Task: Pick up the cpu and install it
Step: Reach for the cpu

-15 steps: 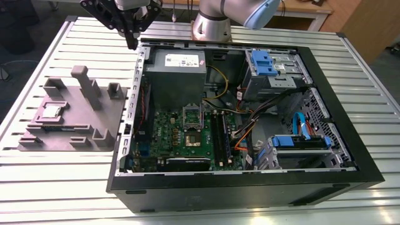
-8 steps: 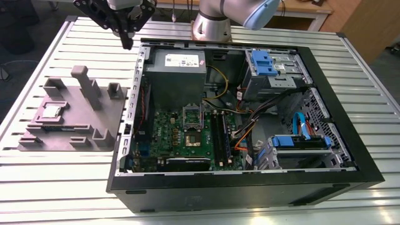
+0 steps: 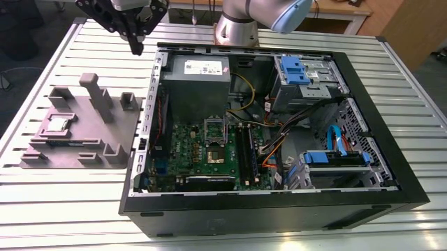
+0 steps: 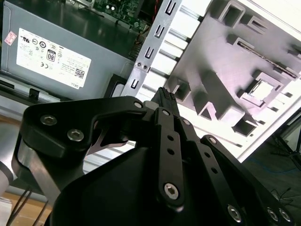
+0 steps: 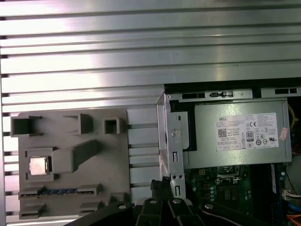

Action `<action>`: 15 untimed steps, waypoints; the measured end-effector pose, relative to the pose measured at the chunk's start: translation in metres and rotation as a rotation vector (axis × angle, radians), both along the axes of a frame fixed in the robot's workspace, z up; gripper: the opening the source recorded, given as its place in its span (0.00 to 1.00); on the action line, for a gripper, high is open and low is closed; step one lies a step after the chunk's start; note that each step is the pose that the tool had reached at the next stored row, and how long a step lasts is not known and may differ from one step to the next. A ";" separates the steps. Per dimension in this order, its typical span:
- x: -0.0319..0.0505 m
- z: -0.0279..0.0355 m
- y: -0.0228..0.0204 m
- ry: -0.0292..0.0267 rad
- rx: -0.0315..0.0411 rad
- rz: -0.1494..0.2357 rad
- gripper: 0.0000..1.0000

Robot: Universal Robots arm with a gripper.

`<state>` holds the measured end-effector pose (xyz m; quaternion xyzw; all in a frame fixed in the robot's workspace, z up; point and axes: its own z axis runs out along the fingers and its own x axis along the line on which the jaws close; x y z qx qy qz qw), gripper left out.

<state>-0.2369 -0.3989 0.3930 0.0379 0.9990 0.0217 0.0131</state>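
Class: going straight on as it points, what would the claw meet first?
The claw points down at the table, just beside the case wall. It would likely meet the table first, though it could clip the wall; depth is unclear.

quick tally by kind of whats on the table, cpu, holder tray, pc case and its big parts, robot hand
cpu: 1
grey holder tray: 1
open pc case: 1
power supply: 1
green motherboard: 1
hand: 1
total: 6
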 end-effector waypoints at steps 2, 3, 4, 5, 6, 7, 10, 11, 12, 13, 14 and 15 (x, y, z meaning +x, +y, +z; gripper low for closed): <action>-0.0016 0.0000 0.0000 0.0000 -0.0001 0.000 0.10; -0.0027 0.0000 0.0000 0.0001 -0.0001 0.000 0.10; -0.0037 0.0000 0.0000 0.0001 0.0000 0.000 0.10; -0.0046 0.0000 0.0000 0.0000 0.0000 0.000 0.10; -0.0055 0.0000 0.0000 0.0001 0.0001 0.000 0.10; -0.0063 0.0000 0.0000 0.0000 0.0001 0.000 0.10; -0.0087 0.0000 0.0000 0.0001 0.0001 0.000 0.10; -0.0095 0.0000 0.0000 0.0000 0.0001 0.000 0.10; -0.0101 0.0000 0.0000 0.0000 0.0001 0.000 0.10; -0.0108 -0.0001 0.0000 0.0000 0.0002 0.000 0.10; -0.0114 0.0000 0.0000 0.0000 0.0001 0.000 0.10; -0.0120 -0.0001 0.0000 0.0001 0.0001 0.000 0.10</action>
